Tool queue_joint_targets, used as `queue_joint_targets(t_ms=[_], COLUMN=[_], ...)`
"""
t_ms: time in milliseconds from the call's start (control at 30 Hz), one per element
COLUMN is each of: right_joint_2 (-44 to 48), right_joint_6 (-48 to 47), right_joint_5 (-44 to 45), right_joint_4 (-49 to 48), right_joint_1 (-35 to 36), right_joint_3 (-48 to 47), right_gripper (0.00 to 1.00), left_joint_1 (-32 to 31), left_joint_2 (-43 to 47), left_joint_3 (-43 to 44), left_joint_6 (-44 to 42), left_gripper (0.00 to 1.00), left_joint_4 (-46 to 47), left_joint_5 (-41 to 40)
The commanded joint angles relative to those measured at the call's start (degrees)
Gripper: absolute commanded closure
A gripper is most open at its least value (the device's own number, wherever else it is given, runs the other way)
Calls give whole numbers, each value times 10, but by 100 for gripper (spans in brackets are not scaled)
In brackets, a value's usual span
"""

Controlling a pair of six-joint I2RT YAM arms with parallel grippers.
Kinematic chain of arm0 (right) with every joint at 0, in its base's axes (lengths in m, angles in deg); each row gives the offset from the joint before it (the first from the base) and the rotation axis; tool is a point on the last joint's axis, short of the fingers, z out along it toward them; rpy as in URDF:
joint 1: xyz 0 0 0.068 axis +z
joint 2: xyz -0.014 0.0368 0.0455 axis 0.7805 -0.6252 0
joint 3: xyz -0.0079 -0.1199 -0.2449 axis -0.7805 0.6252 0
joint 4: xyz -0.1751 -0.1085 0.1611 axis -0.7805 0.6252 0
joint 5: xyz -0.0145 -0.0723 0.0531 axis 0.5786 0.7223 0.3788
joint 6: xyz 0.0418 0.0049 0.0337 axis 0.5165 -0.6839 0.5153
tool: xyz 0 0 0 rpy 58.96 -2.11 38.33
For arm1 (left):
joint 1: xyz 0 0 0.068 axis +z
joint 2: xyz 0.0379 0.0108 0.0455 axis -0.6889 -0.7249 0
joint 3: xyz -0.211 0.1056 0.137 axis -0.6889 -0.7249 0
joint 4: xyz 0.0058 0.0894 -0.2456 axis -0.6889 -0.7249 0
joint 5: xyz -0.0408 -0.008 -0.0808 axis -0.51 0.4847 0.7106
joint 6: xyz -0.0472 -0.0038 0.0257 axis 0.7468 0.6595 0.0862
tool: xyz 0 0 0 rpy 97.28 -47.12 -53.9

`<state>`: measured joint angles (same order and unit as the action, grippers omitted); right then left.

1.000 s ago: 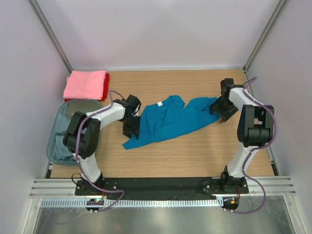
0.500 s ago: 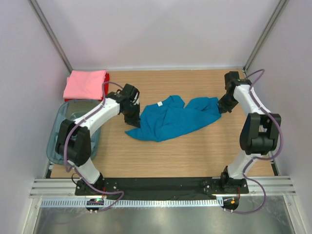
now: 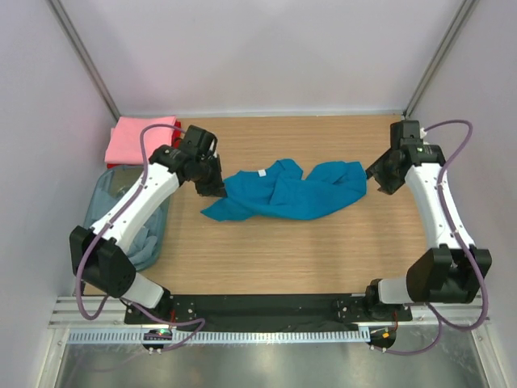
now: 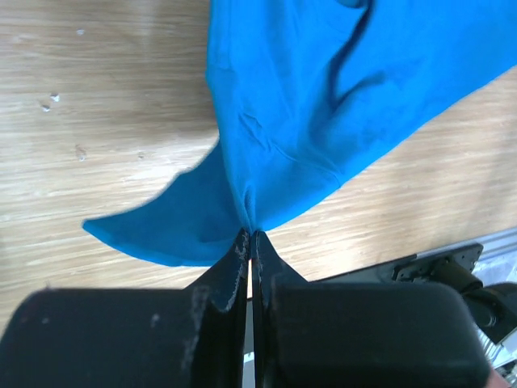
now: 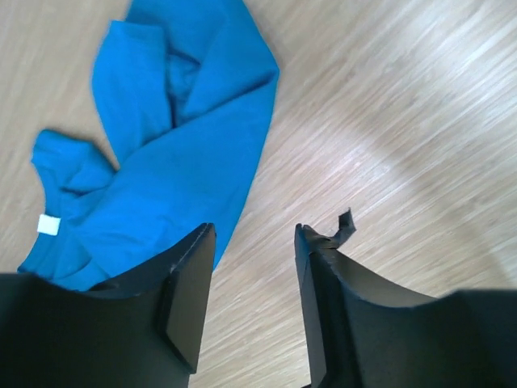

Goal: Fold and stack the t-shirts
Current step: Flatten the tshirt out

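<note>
The teal t-shirt [image 3: 287,192] lies crumpled across the middle of the table [image 3: 323,259]. The left jaws are pressed together on a pinch of its left edge (a pointed flap spreads out beside the pinch). The right jaws stand apart with nothing between them, just off the shirt's right end, over bare wood. A folded pink t-shirt [image 3: 139,139] sits at the far left corner.
</note>
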<state>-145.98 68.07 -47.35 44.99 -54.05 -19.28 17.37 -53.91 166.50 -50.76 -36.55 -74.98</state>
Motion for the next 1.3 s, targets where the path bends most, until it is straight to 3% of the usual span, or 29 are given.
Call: queue_joint_targets(t_ms=[0, 300, 667, 700, 833, 900, 1033, 1267], right_joint_2=[-50, -232, -322, -322, -328, -318, -270, -120], right_joint_6=[30, 75, 61, 60, 39, 29, 1, -25], right_joint_5=[-21, -37, 8, 15, 35, 43, 76, 136], right_joint_4=[-57, -131, -161, -164, -151, -141, -102, 78], right_joint_1=[-1, -1, -2, -2, -2, -2, -2, -2], right_joint_3=[39, 30, -8, -8, -18, -19, -42, -121], right_gripper=[48, 44, 46, 48, 74, 97, 99, 99], left_joint_1=[18, 26, 26, 27, 26, 26, 26, 25], left_joint_2=[-14, -25, -34, -36, -42, -44, -39, 33], left_joint_3=[18, 33, 33, 34, 38, 43, 64, 55], left_joint_6=[8, 2, 6, 6, 4, 4, 11, 76], left_gripper=[100, 100, 100, 100, 100, 100, 100, 100], left_joint_4=[-15, -29, -34, -34, -34, -34, -39, -34], left_joint_5=[-14, -5, -2, -3, -7, -12, -14, -35])
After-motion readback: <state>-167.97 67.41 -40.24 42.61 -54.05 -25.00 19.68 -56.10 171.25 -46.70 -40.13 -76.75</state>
